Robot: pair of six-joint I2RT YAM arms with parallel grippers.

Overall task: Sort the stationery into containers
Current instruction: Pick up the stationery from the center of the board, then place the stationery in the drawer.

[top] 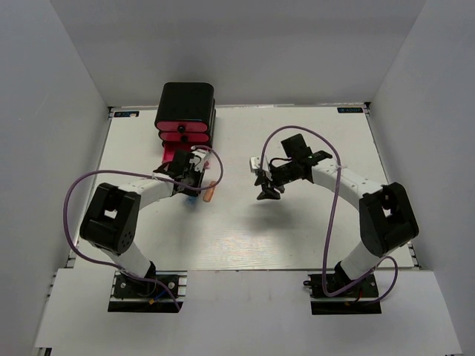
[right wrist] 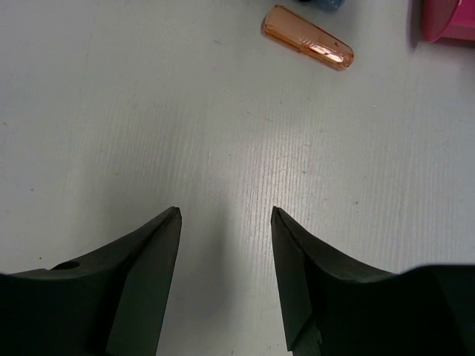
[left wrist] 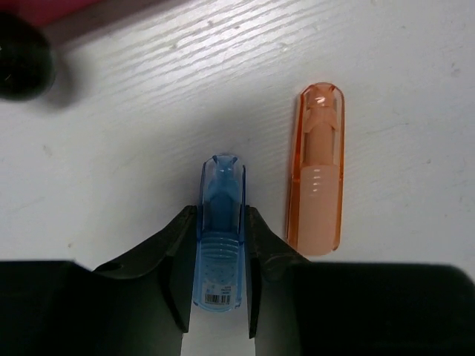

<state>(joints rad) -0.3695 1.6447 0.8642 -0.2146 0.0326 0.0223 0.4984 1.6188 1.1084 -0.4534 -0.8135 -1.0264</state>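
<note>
1. 2 fingers of the left gripper [left wrist: 220,245] press the sides of a blue piece [left wrist: 221,185] that lies on the table [left wrist: 386,74]. It is gripped but, as far as I can tell, not lifted.
2. 1 orange piece [left wrist: 318,170] lies just beside it, untouched.
3. 1 pink drawer [top: 173,156] of the black cabinet [top: 185,100] stands pulled out near that arm; what is inside is hidden.
4. The right gripper [right wrist: 225,215] hangs wide and holds nothing, over the table.
5. At least 2 pieces are not yet sorted, so much work looks left.
</note>
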